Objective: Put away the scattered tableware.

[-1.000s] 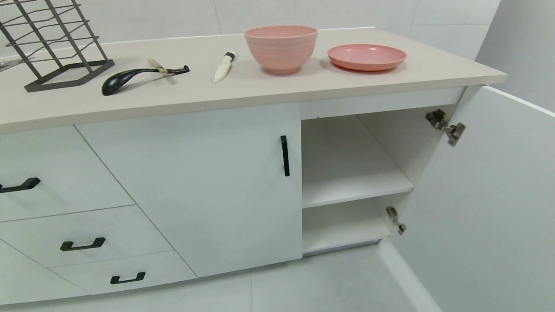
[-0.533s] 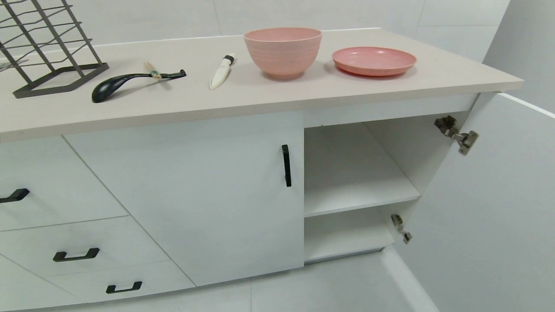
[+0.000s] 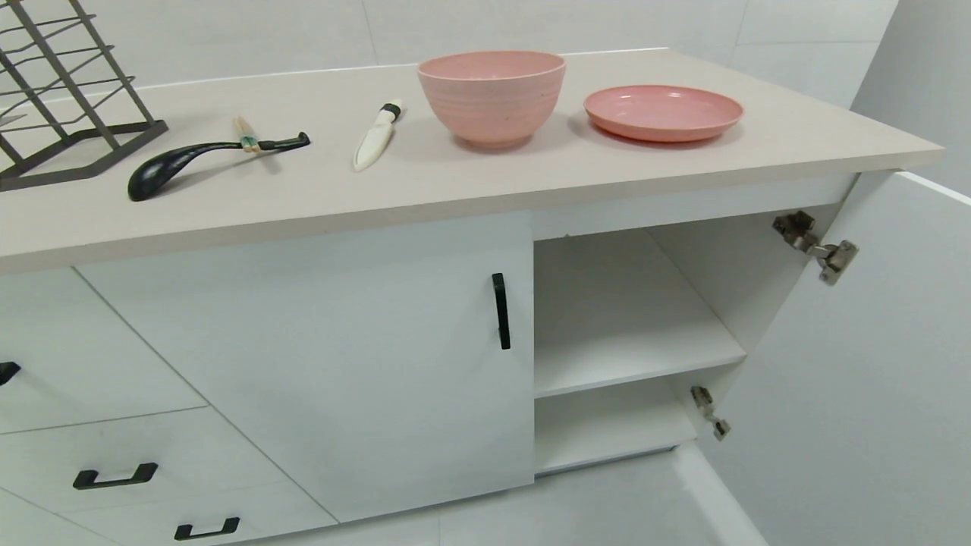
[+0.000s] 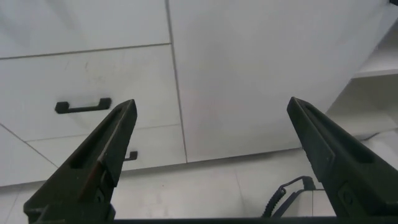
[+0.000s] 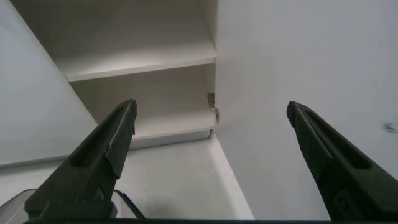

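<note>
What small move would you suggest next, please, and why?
Probably raise the right claw to the plate: it hangs open and empty, low before the cabinet, whose door is already open, and the plate lies at the right end of the counter.

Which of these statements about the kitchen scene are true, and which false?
1. The pink bowl stands upright on the counter. True.
2. The pink plate sits under the bowl. False: it lies on the counter beside the bowl, apart from it.
3. The right cupboard door is open. True.
4. The black spoon hangs in the rack. False: it lies on the counter near the rack.
5. The left gripper is shut on a knife. False: it is open and empty, like the right gripper.
</note>
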Controlling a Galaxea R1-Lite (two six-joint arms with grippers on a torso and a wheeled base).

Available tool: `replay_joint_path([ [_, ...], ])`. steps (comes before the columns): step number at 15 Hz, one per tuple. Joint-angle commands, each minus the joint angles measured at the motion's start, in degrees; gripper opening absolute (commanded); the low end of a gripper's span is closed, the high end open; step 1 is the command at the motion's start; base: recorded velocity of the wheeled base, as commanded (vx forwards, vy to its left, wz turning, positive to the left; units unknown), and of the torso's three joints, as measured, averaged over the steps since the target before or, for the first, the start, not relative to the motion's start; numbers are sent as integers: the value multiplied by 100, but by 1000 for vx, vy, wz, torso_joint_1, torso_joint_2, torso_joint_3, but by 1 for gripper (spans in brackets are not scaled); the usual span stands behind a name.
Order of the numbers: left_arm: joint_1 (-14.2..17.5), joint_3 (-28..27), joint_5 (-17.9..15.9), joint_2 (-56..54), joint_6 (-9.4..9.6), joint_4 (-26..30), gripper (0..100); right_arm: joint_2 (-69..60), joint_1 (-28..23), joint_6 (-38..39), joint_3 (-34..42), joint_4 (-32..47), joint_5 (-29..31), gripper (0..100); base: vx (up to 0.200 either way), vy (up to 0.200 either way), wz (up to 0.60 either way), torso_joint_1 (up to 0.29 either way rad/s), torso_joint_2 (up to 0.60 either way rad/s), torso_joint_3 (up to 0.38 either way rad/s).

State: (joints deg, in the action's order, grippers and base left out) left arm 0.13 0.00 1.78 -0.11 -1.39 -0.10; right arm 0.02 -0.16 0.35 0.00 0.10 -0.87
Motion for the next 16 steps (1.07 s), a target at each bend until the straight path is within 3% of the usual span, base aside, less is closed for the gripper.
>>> replay_joint_path([
  [1, -5, 0, 7, 11, -2, 1, 100, -2, -2, 0, 0, -1, -1, 100, 0, 0, 0, 0, 0, 0],
  [4, -5, 0, 7, 11, -19, 1, 100, -2, -2, 0, 0, -1, -1, 100, 0, 0, 0, 0, 0, 0],
  [12, -5, 0, 7, 11, -19, -8, 100, -2, -2, -9, -9, -1, -1, 100, 200, 0, 0, 2, 2, 5],
  [16, -5, 0, 7, 11, -28, -8, 100, -2, -2, -9, 0, -1, -1, 100, 0, 0, 0, 0, 0, 0],
])
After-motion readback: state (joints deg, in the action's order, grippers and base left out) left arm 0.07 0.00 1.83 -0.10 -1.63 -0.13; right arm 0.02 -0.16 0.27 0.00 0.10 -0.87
